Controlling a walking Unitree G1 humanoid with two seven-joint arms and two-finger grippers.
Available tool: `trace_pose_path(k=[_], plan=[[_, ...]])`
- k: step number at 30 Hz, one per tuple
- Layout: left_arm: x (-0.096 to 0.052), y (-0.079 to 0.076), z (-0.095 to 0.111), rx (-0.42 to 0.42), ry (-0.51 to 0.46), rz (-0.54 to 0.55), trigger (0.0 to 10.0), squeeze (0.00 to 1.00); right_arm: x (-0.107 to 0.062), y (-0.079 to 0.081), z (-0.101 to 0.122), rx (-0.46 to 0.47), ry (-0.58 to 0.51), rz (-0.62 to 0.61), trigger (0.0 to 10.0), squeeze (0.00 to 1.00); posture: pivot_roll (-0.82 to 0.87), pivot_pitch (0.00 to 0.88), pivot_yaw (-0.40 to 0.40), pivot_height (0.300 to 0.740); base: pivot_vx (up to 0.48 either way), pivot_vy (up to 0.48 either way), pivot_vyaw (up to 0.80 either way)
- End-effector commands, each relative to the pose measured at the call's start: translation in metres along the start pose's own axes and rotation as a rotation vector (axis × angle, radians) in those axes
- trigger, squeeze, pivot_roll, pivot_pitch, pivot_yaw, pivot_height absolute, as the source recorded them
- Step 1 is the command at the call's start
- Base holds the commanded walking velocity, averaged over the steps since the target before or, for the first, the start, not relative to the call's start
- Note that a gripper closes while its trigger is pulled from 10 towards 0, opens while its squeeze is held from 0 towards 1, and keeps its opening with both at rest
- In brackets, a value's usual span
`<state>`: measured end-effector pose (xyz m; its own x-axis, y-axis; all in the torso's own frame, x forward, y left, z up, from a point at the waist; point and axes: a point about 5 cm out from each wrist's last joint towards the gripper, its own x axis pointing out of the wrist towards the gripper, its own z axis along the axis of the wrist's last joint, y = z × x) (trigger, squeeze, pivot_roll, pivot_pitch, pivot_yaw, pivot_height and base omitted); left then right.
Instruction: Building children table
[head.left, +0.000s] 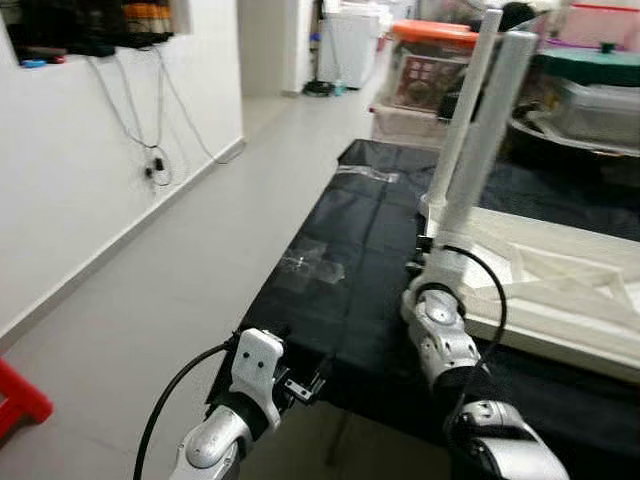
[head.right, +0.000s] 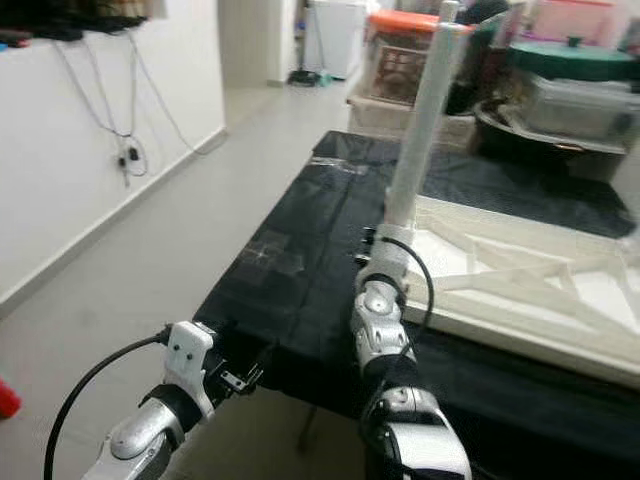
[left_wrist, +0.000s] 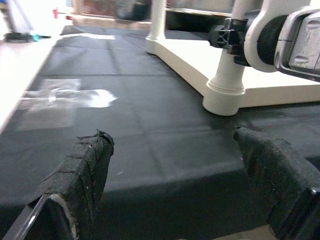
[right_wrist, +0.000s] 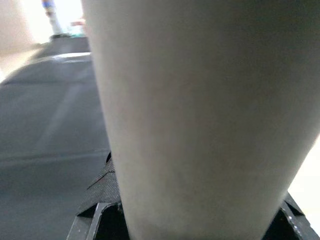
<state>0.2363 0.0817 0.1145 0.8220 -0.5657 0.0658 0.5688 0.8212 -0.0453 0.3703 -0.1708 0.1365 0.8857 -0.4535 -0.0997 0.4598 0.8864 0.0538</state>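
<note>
Black-covered work table (head.left: 330, 300) runs along a pale tiled corridor floor (head.left: 180, 290), white wall (head.left: 60, 170) on the robot's left with cables hanging down it. On the black cloth lies the cream children's table top (head.left: 560, 290), upside down, ribbed underside facing up, toward the right half of the surface. Two white legs stand upright from its near-left corner area: the near leg (head.left: 485, 140) rises from a socket at the corner, the far leg (left_wrist: 158, 22) stands further along the same edge (the wrist camera shows both bases seated on the cream frame). Right gripper (head.left: 424, 243) is at the base of the near leg, just above the socket; its fingers (right_wrist: 102, 192) sit on either side of the leg, which presses right up to the camera, so the grip is closed on the leg. Left gripper (left_wrist: 175, 175) hangs low at the near edge of the black cloth, apart from the children's table, its taped fingers (left_wrist: 85, 170) spread wide with nothing between them. Patches of clear tape (left_wrist: 65, 97) are stuck to the cloth ahead of it. Storage boxes and an orange-lidded bin (head.left: 430, 60) crowd the far end.
</note>
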Motion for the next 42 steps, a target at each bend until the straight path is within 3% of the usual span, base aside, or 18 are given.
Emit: trace_pose_path(k=[1,2,4,5,12,13,17,18,20,21,23,26,30,37,38,39,40,42], plan=[[0.001,-0.002,-0.002,-0.006,0.011,-0.01,10.0,0.0,-0.002,-0.003,-0.009,-0.019,0.052,-0.03,0.0,0.0,0.19,0.0,-0.082,0.74,0.0,0.0,0.0],[0.001,-0.002,-0.002,-0.005,0.011,-0.011,10.0,0.0,-0.005,0.003,-0.011,0.005,0.061,0.005,1.1,0.0,0.19,0.0,-0.082,0.74,0.0,0.0,0.0],[0.001,-0.002,-0.002,-0.005,0.011,-0.011,10.0,0.0,-0.005,0.003,-0.011,0.005,0.061,0.005,1.1,0.0,0.19,0.0,-0.082,0.74,0.0,0.0,0.0],[0.001,-0.003,-0.002,-0.006,0.011,-0.011,10.0,0.0,-0.008,0.017,-0.01,0.059,0.052,0.122,10.0,1.0,0.18,0.0,-0.08,0.74,0.0,0.0,0.0],[0.0,-0.003,-0.003,-0.007,0.013,-0.012,10.0,0.0,-0.011,0.038,0.001,0.093,-0.049,0.302,10.0,1.0,0.18,0.0,-0.08,0.74,0.0,0.0,0.0],[0.0,-0.003,-0.004,-0.007,0.014,-0.012,10.0,0.0,-0.011,0.043,0.006,0.115,-0.077,0.36,10.0,0.0,0.19,0.0,-0.083,0.74,0.0,0.0,0.0],[0.0,-0.003,-0.003,-0.007,0.013,-0.012,10.0,0.0,-0.01,0.045,0.01,0.134,-0.085,0.446,10.0,0.0,0.19,0.0,-0.081,0.74,0.0,0.0,0.0],[0.0,-0.002,-0.003,-0.006,0.013,-0.012,10.0,0.0,-0.008,0.047,0.014,0.125,-0.071,0.611,10.0,0.0,0.19,0.0,-0.08,0.74,0.0,0.0,0.0],[0.0,-0.002,-0.003,-0.006,0.013,-0.012,10.0,0.0,-0.008,0.047,0.014,0.125,-0.071,0.611,10.0,0.0,0.19,0.0,-0.08,0.74,0.0,0.0,0.0],[0.0,-0.002,-0.003,-0.005,0.013,-0.012,10.0,0.0,-0.009,0.049,0.014,0.112,-0.023,0.795,10.0,0.0,0.19,0.0,-0.08,0.74,0.0,0.0,0.0],[0.0,-0.002,-0.003,-0.005,0.013,-0.012,10.0,0.0,-0.009,0.049,0.014,0.112,-0.023,0.795,10.0,0.0,0.19,0.0,-0.08,0.74,0.0,0.0,0.0],[0.0,-0.002,-0.003,-0.004,0.013,-0.013,10.0,0.0,-0.022,0.052,0.014,0.025,0.044,1.175,10.0,0.0,0.19,0.0,-0.08,0.74,0.0,0.0,0.0],[0.001,-0.001,-0.003,-0.003,0.013,-0.013,10.0,0.0,-0.041,0.06,0.012,-0.058,0.081,1.478,10.0,0.0,0.19,0.0,-0.081,0.74,0.0,0.0,0.0],[0.001,-0.002,-0.002,-0.002,0.012,-0.012,10.0,0.0,-0.051,0.073,0.012,-0.084,0.079,1.621,10.0,0.0,0.2,0.0,-0.087,0.74,0.0,0.0,0.0],[0.0,-0.002,-0.002,-0.002,0.012,-0.011,10.0,0.0,-0.053,0.08,0.014,-0.08,0.067,1.623,2.4,0.0,0.2,0.0,-0.085,0.74,0.0,0.0,0.0],[0.0,-0.002,-0.002,-0.002,0.012,-0.011,10.0,0.0,-0.053,0.08,0.014,-0.08,0.067,1.623,2.4,0.0,0.2,0.0,-0.085,0.74,0.0,0.0,0.0],[0.001,-0.002,-0.002,-0.002,0.011,-0.011,10.0,0.0,-0.052,0.085,0.017,-0.069,0.044,1.597,0.0,0.0,0.2,0.0,-0.089,0.74,0.0,0.0,0.0],[0.0,-0.002,-0.002,-0.003,0.011,-0.01,10.0,0.0,-0.05,0.089,0.018,-0.059,0.016,1.539,0.0,0.0,0.2,0.0,-0.09,0.74,0.0,0.0,0.0]])
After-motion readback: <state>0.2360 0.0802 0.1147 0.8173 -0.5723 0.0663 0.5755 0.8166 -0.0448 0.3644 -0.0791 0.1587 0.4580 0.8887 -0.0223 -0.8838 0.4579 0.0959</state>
